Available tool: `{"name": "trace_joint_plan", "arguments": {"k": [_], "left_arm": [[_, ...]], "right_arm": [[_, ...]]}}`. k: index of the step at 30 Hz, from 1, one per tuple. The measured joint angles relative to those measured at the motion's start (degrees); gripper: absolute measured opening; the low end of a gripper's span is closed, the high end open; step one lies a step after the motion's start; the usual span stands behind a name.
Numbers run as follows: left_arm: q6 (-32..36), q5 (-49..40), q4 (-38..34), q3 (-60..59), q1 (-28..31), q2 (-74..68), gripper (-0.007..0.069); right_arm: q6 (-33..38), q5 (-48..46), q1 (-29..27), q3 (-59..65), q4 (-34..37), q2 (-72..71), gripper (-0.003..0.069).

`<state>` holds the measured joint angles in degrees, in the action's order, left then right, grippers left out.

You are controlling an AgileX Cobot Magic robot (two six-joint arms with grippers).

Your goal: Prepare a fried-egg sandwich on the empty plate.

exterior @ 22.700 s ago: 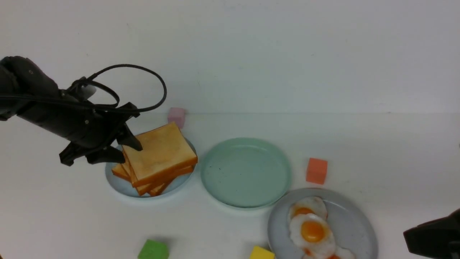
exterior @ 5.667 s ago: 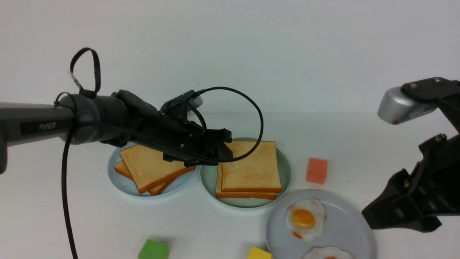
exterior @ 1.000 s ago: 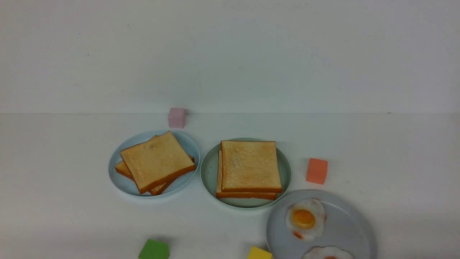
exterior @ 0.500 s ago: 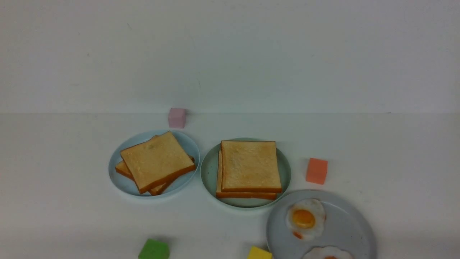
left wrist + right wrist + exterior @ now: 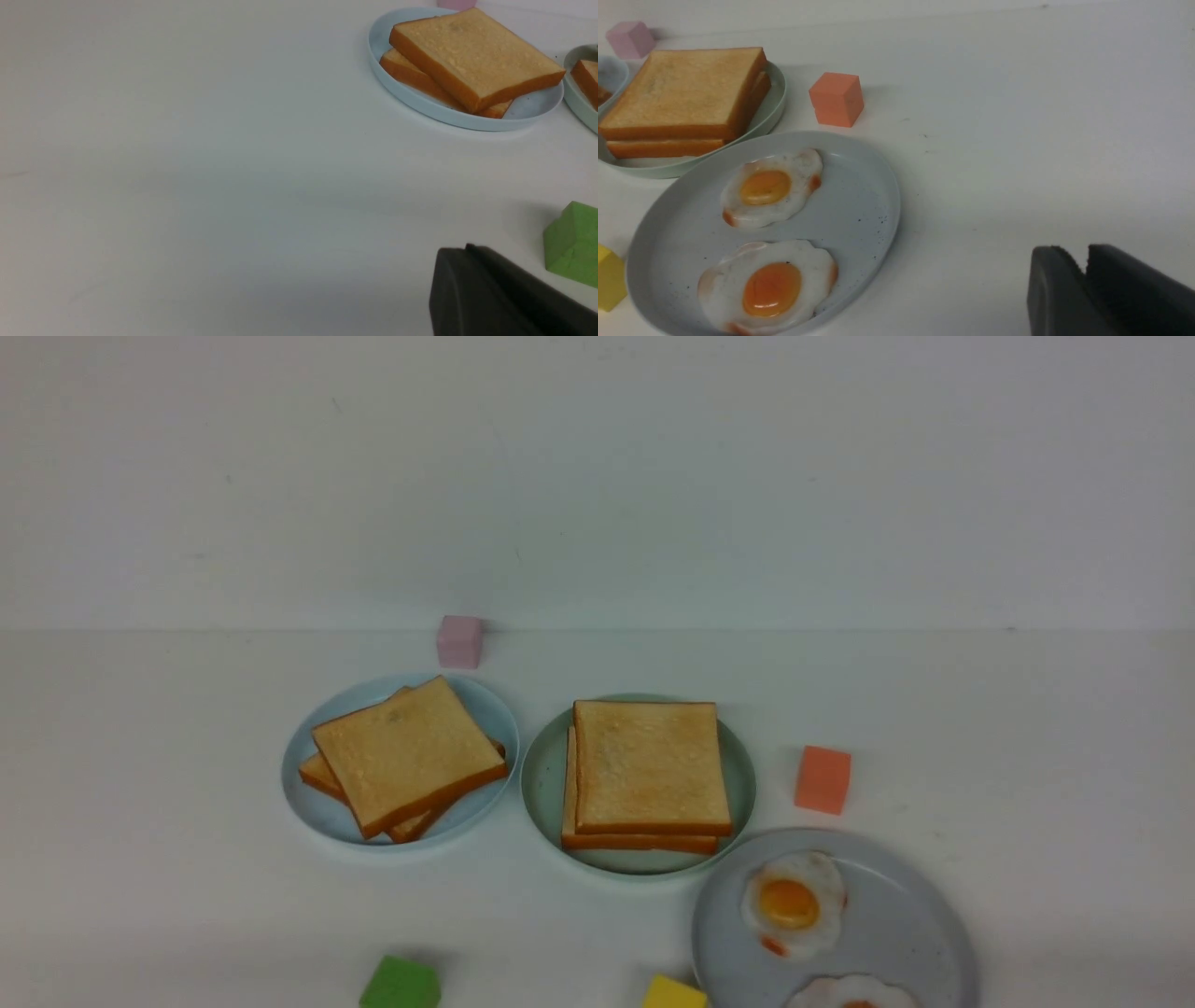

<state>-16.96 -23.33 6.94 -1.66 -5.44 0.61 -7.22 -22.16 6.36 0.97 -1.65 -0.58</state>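
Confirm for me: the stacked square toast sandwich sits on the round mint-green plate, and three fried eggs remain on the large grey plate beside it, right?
Not quite. The right wrist view shows two fried eggs, not three, on the large grey plate. The stacked square toast sandwich does sit on the round mint-green plate.

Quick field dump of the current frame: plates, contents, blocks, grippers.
green plate: sandwich, two stacked toast slices; filling not visible
blue plate: skewed toast pile
grey plate: two fried eggs
blocks: pink, orange, green, yellow
left gripper: over bare table, holding nothing
right gripper: fingers partly open, holding nothing
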Motion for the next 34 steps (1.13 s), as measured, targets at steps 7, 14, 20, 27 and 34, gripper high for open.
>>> {"name": "trace_joint_plan", "arguments": {"k": [7,14,20,27,34], "left_arm": [[0.0,0.0,0.0,0.0,0.0,0.0,0.0011],[0.0,0.0,0.0,0.0,0.0,0.0,0.0019],[0.0,0.0,0.0,0.0,0.0,0.0,0.0022],[0.0,0.0,0.0,0.0,0.0,0.0,0.0027],[0.0,0.0,0.0,0.0,0.0,0.0,0.0029]], "right_arm": [[0.0,0.0,0.0,0.0,0.0,0.0,0.0138],[0.0,0.0,0.0,0.0,0.0,0.0,0.0140],[0.0,0.0,0.0,0.0,0.2,0.0,0.0146],[0.0,0.0,0.0,0.0,0.2,0.0,0.0155],[0.0,0.0,0.0,0.0,0.2,0.0,0.0165]]}}
